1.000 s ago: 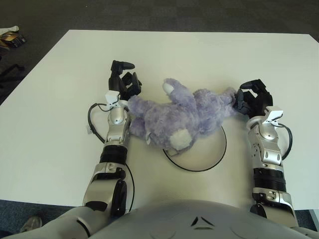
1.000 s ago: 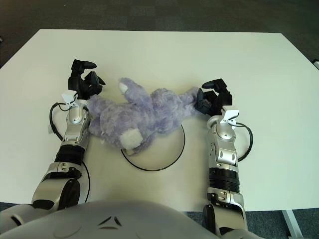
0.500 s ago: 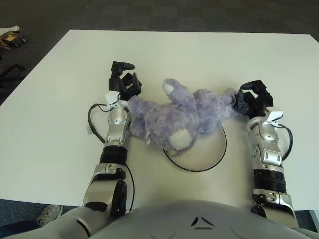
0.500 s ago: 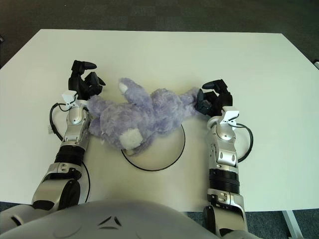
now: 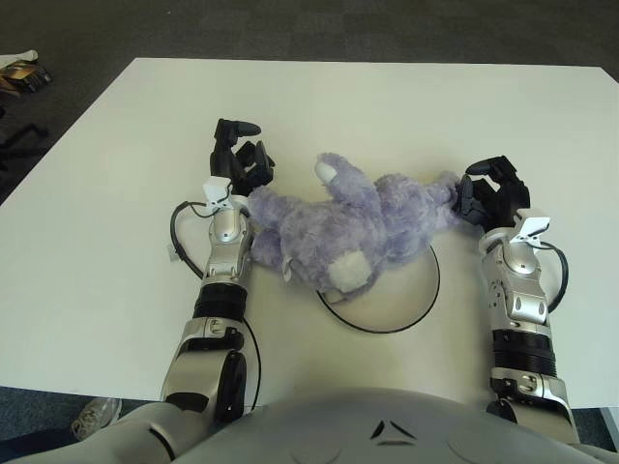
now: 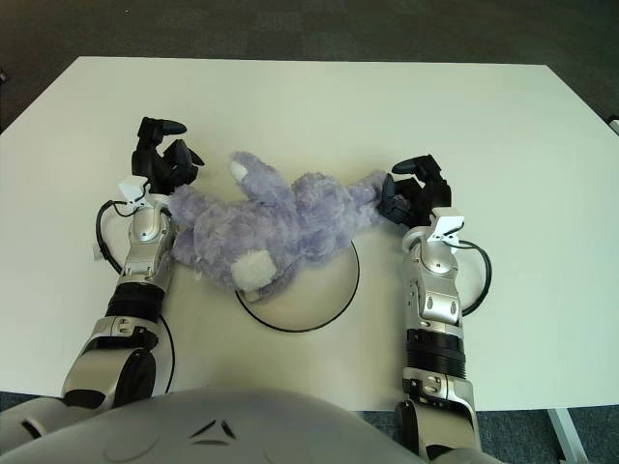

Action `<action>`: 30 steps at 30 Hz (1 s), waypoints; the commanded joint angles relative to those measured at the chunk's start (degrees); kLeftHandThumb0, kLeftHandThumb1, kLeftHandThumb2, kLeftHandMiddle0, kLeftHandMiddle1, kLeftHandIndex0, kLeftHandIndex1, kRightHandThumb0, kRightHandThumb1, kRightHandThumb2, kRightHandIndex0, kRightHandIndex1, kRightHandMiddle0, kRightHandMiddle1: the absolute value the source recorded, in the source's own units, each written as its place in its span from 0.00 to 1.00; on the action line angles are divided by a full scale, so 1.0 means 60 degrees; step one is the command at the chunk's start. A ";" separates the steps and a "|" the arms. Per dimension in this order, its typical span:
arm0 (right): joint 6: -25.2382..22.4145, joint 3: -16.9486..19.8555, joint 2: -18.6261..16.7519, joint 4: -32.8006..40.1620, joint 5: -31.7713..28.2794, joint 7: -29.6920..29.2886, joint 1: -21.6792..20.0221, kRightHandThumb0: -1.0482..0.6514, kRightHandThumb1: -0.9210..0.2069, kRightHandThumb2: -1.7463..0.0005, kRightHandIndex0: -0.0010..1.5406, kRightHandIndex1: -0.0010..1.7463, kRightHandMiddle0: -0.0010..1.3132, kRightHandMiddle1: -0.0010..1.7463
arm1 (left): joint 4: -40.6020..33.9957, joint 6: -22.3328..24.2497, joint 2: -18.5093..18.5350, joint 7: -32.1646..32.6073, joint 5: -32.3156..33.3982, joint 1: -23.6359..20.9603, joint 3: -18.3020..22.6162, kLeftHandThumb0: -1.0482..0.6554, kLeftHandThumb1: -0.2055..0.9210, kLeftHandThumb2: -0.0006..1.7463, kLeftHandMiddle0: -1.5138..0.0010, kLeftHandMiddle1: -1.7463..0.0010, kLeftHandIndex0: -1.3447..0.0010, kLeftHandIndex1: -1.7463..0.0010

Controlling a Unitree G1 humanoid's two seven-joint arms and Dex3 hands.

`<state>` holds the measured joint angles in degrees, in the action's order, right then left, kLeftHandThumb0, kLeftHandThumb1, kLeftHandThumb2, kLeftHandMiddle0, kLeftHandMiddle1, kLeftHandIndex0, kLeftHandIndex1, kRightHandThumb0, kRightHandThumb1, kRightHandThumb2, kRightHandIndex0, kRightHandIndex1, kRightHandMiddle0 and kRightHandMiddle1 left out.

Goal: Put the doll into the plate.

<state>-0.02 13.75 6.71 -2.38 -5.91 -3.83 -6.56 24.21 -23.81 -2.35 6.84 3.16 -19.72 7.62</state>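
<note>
Almost nothing has moved in the last second: the doll [image 5: 348, 227] still sprawls across the far-left rim of the plate [image 5: 416, 307], mostly off it. My right hand [image 5: 488, 195] keeps its curled fingers on the doll's right limb; my left hand [image 5: 239, 162] touches its left end, fingers nearly closed. I judge the placing stalled.

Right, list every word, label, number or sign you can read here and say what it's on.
None can be read.
Purple plush doll: no tag or lettering shows.
Plate: plain.
White table: unmarked.
Left robot hand, right robot hand: no legible markings.
Object on the floor at top left: too small to read.
</note>
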 commanded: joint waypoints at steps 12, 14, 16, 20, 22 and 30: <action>-0.0583 -0.0012 -0.0130 0.0016 -0.0079 -0.0050 0.0244 0.61 0.49 0.32 0.42 0.91 0.31 0.96 | -0.0339 0.1541 0.0129 -0.0658 0.0384 0.0750 -0.0070 0.38 0.73 0.53 0.50 0.00 0.72 0.00; -0.0637 -0.0017 -0.0135 0.0025 -0.0071 -0.0060 0.0246 0.61 0.49 0.32 0.42 0.91 0.31 0.96 | -0.0375 0.1729 0.0164 -0.0733 0.0414 0.0746 -0.0074 0.38 0.73 0.54 0.49 0.00 0.71 0.00; -0.0687 -0.0024 -0.0137 0.0034 -0.0056 -0.0069 0.0251 0.61 0.49 0.32 0.42 0.91 0.31 0.96 | -0.0363 0.1859 0.0206 -0.0818 0.0436 0.0730 -0.0069 0.38 0.72 0.54 0.49 0.01 0.71 0.00; -0.0799 -0.0027 -0.0142 0.0078 -0.0051 -0.0090 0.0264 0.61 0.49 0.32 0.42 0.91 0.31 0.96 | -0.0368 0.1981 0.0243 -0.1005 0.0506 0.0724 -0.0047 0.38 0.71 0.55 0.48 0.01 0.70 0.00; -0.0842 -0.0013 -0.0152 0.0098 -0.0068 -0.0097 0.0269 0.61 0.49 0.32 0.42 0.91 0.31 0.96 | -0.0376 0.2002 0.0249 -0.1075 0.0535 0.0728 -0.0036 0.38 0.71 0.55 0.48 0.01 0.70 0.00; -0.0899 0.0027 -0.0174 0.0117 -0.0118 -0.0076 0.0274 0.61 0.48 0.32 0.41 0.91 0.30 0.97 | -0.0349 0.1973 0.0296 -0.1099 0.0438 0.0736 -0.0040 0.38 0.71 0.55 0.50 0.00 0.70 0.00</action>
<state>-3.49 13.84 6.21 -1.03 -6.12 -4.36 -6.56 20.66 -12.28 -1.08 0.50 6.20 -18.20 7.35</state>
